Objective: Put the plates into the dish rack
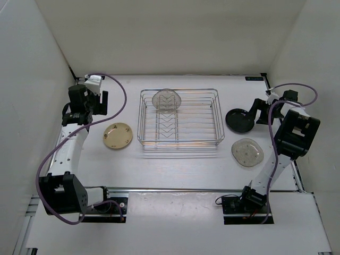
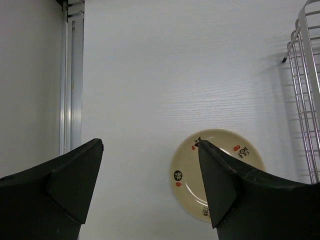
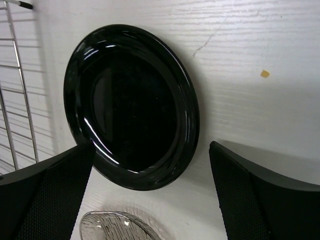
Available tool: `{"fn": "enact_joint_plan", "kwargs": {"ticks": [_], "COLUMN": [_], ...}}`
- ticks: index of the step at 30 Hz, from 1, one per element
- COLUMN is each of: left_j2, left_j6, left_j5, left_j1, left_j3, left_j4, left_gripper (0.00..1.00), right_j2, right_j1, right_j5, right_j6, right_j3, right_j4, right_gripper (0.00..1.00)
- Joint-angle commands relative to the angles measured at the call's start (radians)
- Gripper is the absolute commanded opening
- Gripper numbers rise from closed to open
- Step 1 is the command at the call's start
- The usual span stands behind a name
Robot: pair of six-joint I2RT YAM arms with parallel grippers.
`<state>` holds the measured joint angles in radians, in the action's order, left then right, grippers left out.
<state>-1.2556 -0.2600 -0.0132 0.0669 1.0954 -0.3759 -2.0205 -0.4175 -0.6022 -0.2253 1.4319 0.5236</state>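
The silver wire dish rack (image 1: 212, 114) stands mid-table; one pale grey plate (image 1: 167, 99) stands upright in its far dividers. The tan plate (image 1: 118, 135) lies flat left of the rack, and it also shows in the left wrist view (image 2: 187, 175). My left gripper (image 1: 102, 102) is open and empty, above and just behind it (image 2: 150, 147). The glossy black plate (image 1: 240, 120) lies right of the rack. My right gripper (image 1: 260, 112) is open and empty, hovering at that plate's (image 3: 130, 100) right edge (image 3: 151, 146). The second grey plate (image 1: 247, 152) lies nearer, with its edge also in the right wrist view (image 3: 115, 227).
White walls enclose the table on three sides. An aluminium rail (image 2: 72, 75) runs along the left edge. The rack's wire wall shows in the left wrist view (image 2: 305, 100) and in the right wrist view (image 3: 15, 100).
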Motion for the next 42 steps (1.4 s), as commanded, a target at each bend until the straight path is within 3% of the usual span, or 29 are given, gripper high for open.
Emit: {"fn": "enact_joint_plan", "kwargs": {"ticks": [1, 6, 14, 22, 30, 35, 42], "left_j2": [0.022, 0.032, 0.021, 0.05, 0.059, 0.059, 0.078], "left_j6": [0.03, 0.03, 0.048, 0.039, 0.048, 0.057, 0.057], "left_j5": [-0.09, -0.131, -0.249, -0.271, -0.3, -0.3, -0.291], "left_j1": [0.022, 0.068, 0.178, 0.232, 0.232, 0.232, 0.232], "left_j3": [-0.018, -0.04, -0.098, -0.118, -0.146, -0.146, -0.164], "left_j4": [0.0, 0.0, 0.0, -0.009, -0.009, -0.009, -0.018], "left_gripper": [0.88, 0.89, 0.89, 0.89, 0.89, 0.89, 0.89], "right_j2": [-0.001, -0.02, -0.061, -0.098, -0.107, -0.107, -0.107], "right_j1": [-0.014, -0.014, -0.014, -0.014, -0.014, -0.014, -0.014], "right_j5": [0.005, 0.005, -0.004, -0.015, -0.015, -0.024, -0.024], "right_j6": [0.011, 0.011, 0.02, 0.029, 0.029, 0.02, 0.011], "right_j3": [0.026, 0.025, 0.047, 0.068, 0.068, 0.059, 0.05], "right_j4": [0.009, 0.009, 0.009, 0.009, 0.009, 0.009, 0.009], "right_gripper": [0.96, 0.95, 0.85, 0.74, 0.57, 0.35, 0.15]}}
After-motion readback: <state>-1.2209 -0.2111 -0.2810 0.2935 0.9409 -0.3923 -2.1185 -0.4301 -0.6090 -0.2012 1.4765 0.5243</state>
